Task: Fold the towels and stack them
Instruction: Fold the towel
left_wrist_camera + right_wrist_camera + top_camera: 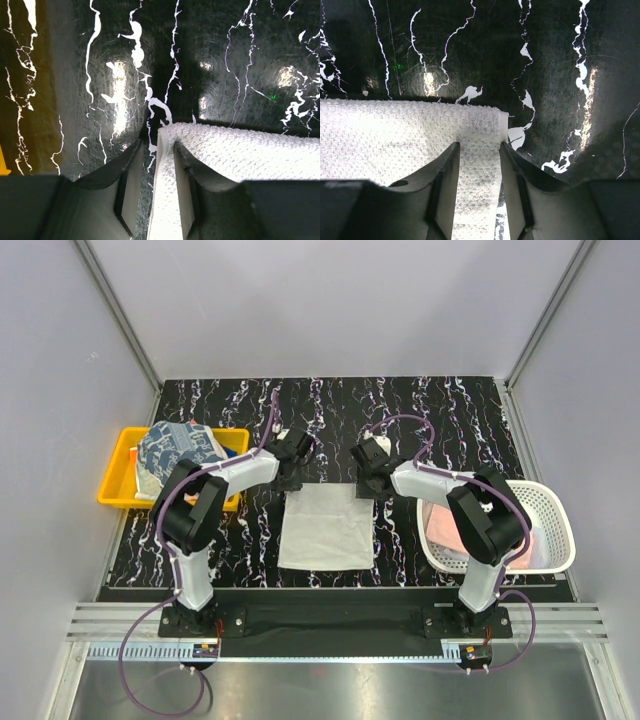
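Observation:
A whitish towel (325,530) lies flat on the black marbled table between the arms. My left gripper (291,478) is at its far left corner and my right gripper (366,484) at its far right corner. In the left wrist view the gripper (157,150) is open; the towel's (240,150) corner edge lies between the fingers, with the towel running on under the right one and a gap to the left one. In the right wrist view the gripper (479,150) is open, its fingers astride the towel's (395,135) corner. Blue-patterned towels (180,448) lie heaped in the yellow tray. Pink towels (447,530) lie in the basket.
The yellow tray (118,490) stands at the table's left edge. The white mesh basket (550,525) stands at the right edge beside the right arm. Grey walls enclose the table on three sides.

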